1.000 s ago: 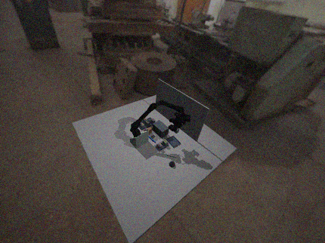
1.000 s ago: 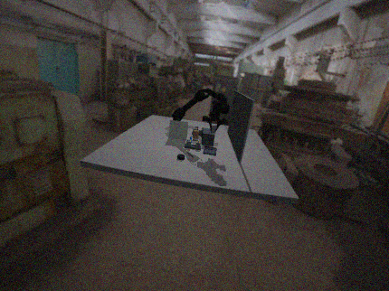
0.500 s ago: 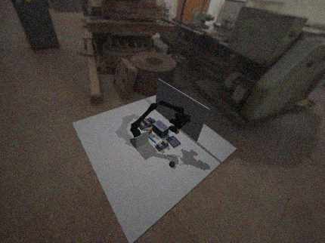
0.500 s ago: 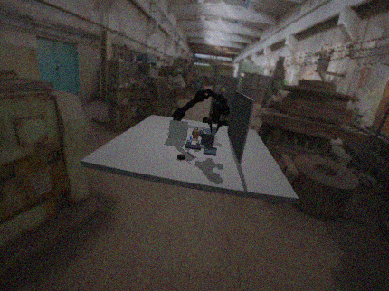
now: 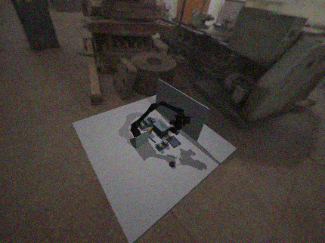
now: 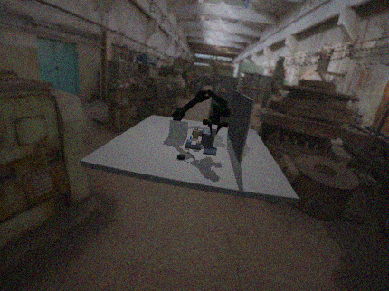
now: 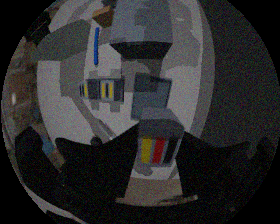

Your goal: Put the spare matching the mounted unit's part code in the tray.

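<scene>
My gripper is shut on a small grey spare with yellow, red and dark stripes on its face. It holds the spare above the white table, near the other parts. The grey-blue mounted unit stands further on. A second spare with yellow and dark stripes lies on the table. A flat blue-grey piece lies beside it. A flat grey tray lies near the gripper. The code on the mounted unit is hidden.
An upright grey panel stands behind the parts. A small black round thing lies toward the table's front. A narrow piece with a blue stripe lies left of the unit. The white table stands among dim workshop clutter.
</scene>
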